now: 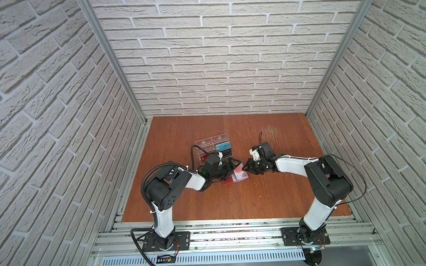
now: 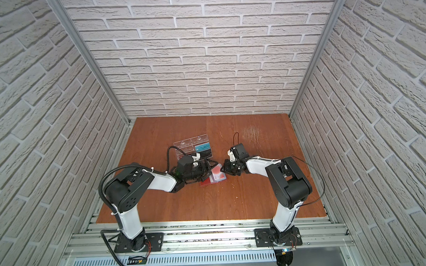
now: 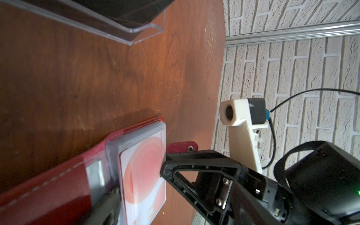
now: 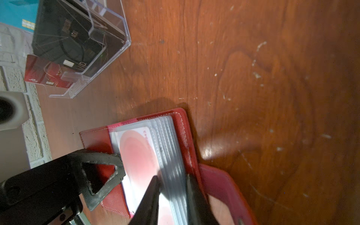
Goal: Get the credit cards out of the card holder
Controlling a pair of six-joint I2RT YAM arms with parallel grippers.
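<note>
on the table [image 1: 234,199], red card holder [image 4: 93,140] lies open, right gripper [image 4: 171,176] pinching its sleeves [image 4: 165,132], left gripper [image 1: 233,171] wide.

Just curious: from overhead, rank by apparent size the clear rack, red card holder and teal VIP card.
In a top view:
1. clear rack
2. red card holder, partly hidden
3. teal VIP card

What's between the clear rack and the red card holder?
Only bare table separates clear rack and card holder; both wrist views show it.
</note>
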